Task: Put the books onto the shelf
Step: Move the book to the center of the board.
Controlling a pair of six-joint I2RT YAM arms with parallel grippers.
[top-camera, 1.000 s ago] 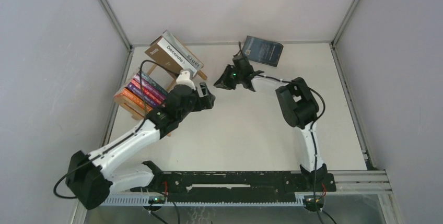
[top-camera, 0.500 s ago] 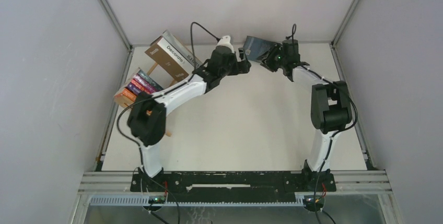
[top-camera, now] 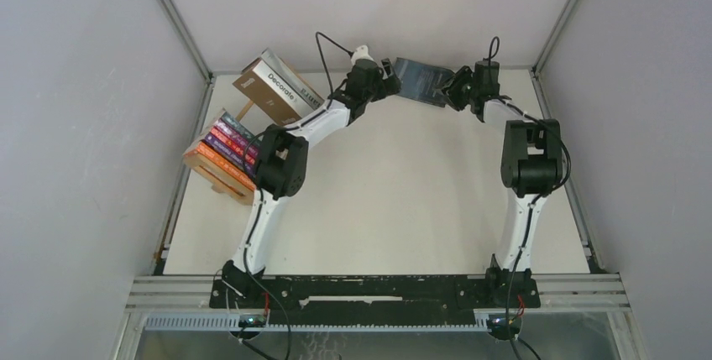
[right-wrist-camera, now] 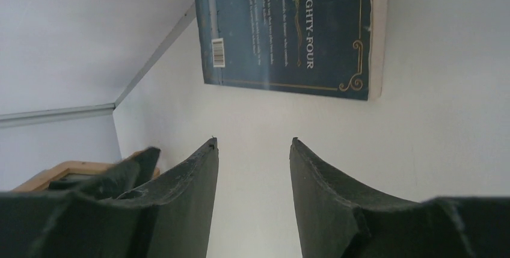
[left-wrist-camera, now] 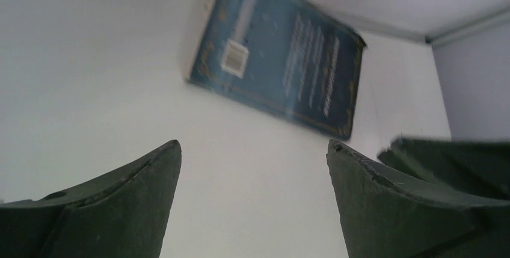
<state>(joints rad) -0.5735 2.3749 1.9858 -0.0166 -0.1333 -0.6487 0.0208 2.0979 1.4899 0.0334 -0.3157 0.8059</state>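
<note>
Well, I see the shelf (top-camera: 222, 179) at far left holding stacked paperbacks (top-camera: 228, 143) and a brown book (top-camera: 270, 90). The dark blue book (top-camera: 422, 80) leans against the far wall. My left gripper (left-wrist-camera: 252, 150) gapes wide and my right gripper (right-wrist-camera: 252, 144) is half parted, both empty beside it.

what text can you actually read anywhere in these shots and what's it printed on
"Decorate": dark lettering on the brown book.
"EN EIGHTY-FOUR": gold lettering on the dark blue book, its start cut off by the frame edge.
Barcode sticker on that book: digits too small to read.
Fine print on the same cover: blurred, unreadable.
Spines of the stacked books: too small to read.
</note>
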